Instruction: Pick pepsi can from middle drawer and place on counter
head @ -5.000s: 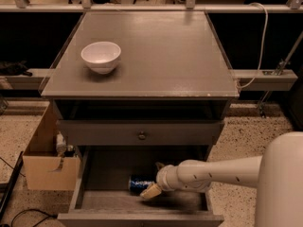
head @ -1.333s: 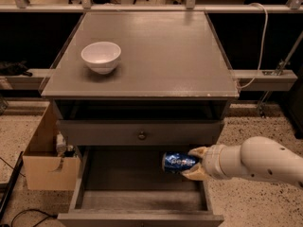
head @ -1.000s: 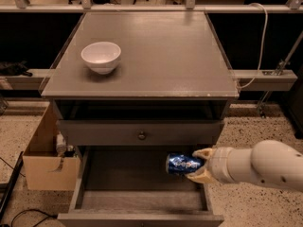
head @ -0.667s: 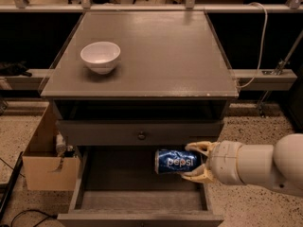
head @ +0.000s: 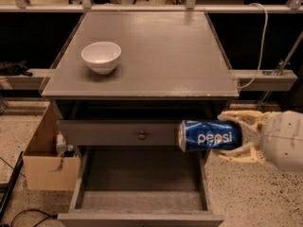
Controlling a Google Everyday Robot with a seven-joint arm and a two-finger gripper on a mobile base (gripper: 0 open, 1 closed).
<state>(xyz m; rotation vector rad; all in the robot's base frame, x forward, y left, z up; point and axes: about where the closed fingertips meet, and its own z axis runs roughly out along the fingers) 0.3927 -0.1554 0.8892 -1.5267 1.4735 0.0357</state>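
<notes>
The pepsi can (head: pixel 210 136) is up in the air, lying on its side, with the white word on it facing out. The gripper (head: pixel 226 136) holds it. One pale finger (head: pixel 241 114) goes over the top of the can and one goes under it, and both are closed on the can's right end. The big white arm is to the right of the can.

Just below the can is the middle drawer (head: pixel 142 176), pulled open (its grey bottom shows). The can hangs over the drawer's right side. Just left of the can is a grey drawer front with a small round knob (head: pixel 141 135). Above the can is the counter (head: pixel 156 41). A white bowl (head: pixel 101 56) sits on it, up and far left of the can. A cardboard box (head: pixel 45 162) stands on the floor, far left of the can.
</notes>
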